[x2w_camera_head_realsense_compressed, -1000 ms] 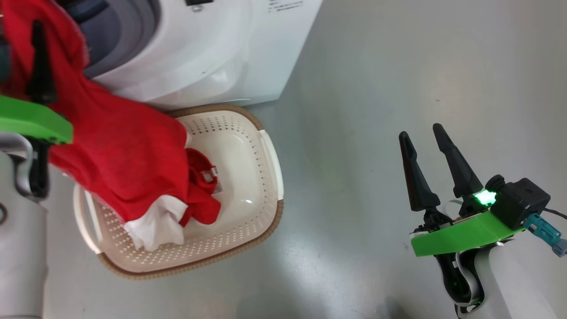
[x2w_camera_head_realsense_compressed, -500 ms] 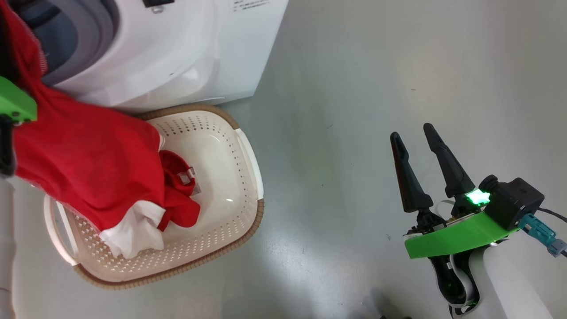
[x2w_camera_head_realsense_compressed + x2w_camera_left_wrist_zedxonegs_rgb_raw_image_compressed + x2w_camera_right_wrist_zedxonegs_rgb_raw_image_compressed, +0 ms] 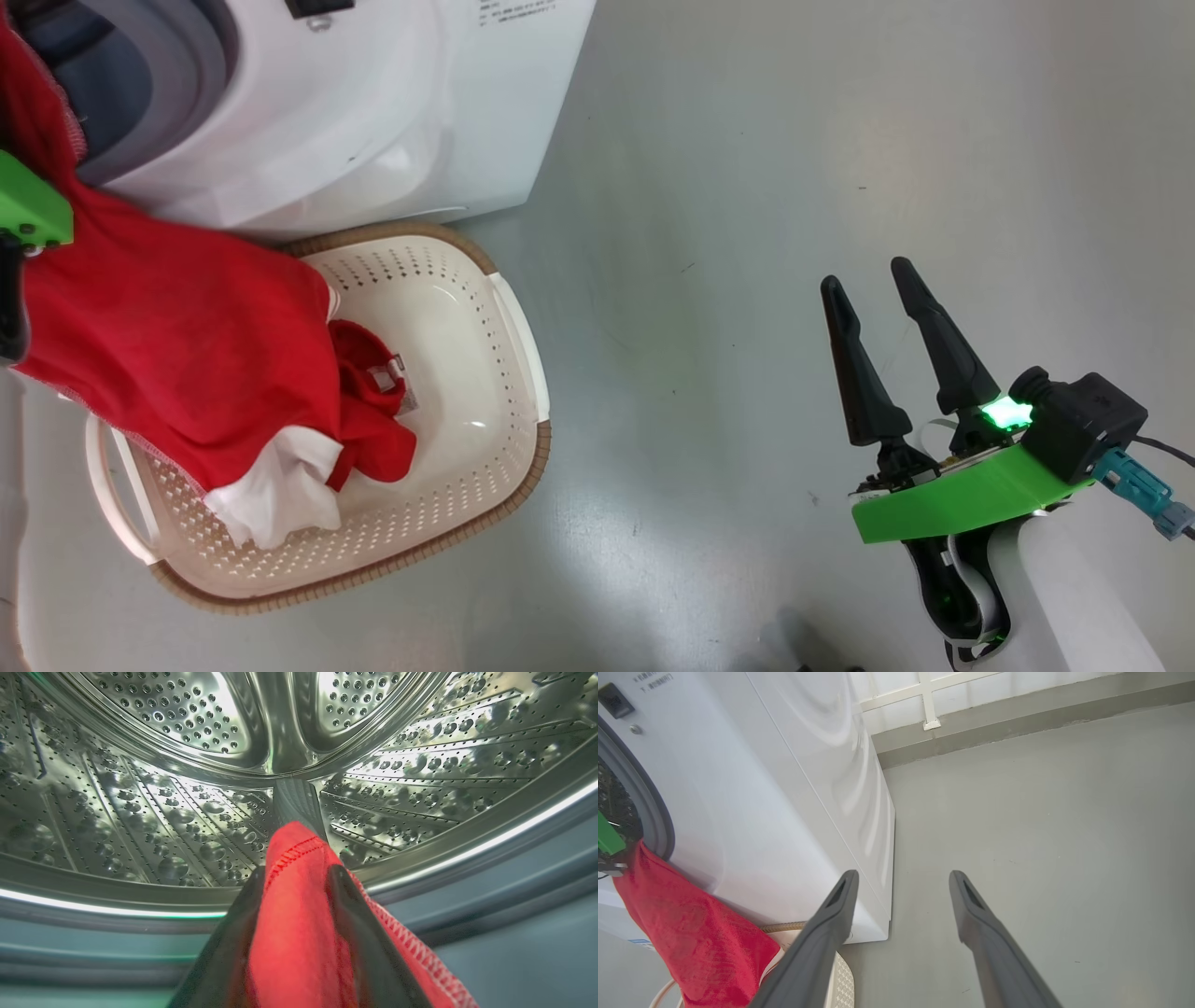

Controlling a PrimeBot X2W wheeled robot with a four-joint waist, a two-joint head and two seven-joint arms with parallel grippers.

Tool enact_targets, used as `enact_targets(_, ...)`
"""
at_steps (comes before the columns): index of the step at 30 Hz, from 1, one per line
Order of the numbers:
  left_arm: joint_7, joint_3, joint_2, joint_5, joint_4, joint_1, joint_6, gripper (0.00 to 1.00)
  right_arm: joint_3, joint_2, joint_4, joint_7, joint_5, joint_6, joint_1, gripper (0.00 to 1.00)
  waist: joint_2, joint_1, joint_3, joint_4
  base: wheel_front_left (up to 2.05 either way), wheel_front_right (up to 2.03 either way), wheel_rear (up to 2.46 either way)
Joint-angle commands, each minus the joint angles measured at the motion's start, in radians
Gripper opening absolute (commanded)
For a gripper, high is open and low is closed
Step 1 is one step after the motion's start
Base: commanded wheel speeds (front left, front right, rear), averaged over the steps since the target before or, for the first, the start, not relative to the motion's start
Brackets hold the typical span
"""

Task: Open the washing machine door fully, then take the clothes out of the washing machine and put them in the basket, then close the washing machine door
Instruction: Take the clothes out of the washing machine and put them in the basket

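Observation:
A red garment with a white panel, one of the clothes [image 3: 177,355], hangs from the washing machine's [image 3: 392,112] drum mouth down into the cream basket [image 3: 523,467], where a second red piece lies. In the left wrist view my left gripper [image 3: 296,870] points into the steel drum [image 3: 187,728], its two dark fingers pressed on a fold of that red fabric [image 3: 294,933]. Its green wrist bracket [image 3: 33,210] shows at the head view's left edge. My right gripper [image 3: 865,272] hovers open over bare floor far to the right, holding nothing. The washing machine door is out of view.
The basket stands on the grey floor right against the washer's front. A low wall base with white framing [image 3: 929,723] runs behind the machine. Open floor [image 3: 794,140] stretches between the basket and my right arm.
The head camera has swung, shifting washer and basket left in the picture. The red garment still hangs from the drum into the basket. The right gripper has stayed open and still.

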Motion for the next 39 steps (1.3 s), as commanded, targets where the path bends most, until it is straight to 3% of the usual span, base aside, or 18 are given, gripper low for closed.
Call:
enact_targets(1, -0.005, 0.009, 0.051, -0.007, -0.026, 0.003, -0.006, 0.00, 0.023, -0.001, -0.023, -0.006, 0.008, 0.005, 0.007, 1.00, -0.0001, 0.0000, -0.003, 0.003, 0.00, 0.00, 0.00)
enact_targets(16, -0.005, 0.004, 0.003, -0.088, -0.179, 0.112, -0.006, 0.00, 0.004, -0.001, -0.011, -0.006, -0.018, 0.005, 0.017, 1.00, -0.0001, 0.0000, -0.050, 0.052, 0.00, 0.00, 0.00)
enact_targets(39, -0.005, 0.087, -0.161, -0.074, -0.555, 0.521, -0.006, 0.00, -0.042, -0.001, 0.004, -0.006, -0.053, 0.005, 0.047, 1.00, -0.0001, 0.0000, -0.121, 0.157, 0.00, 0.00, 0.00)
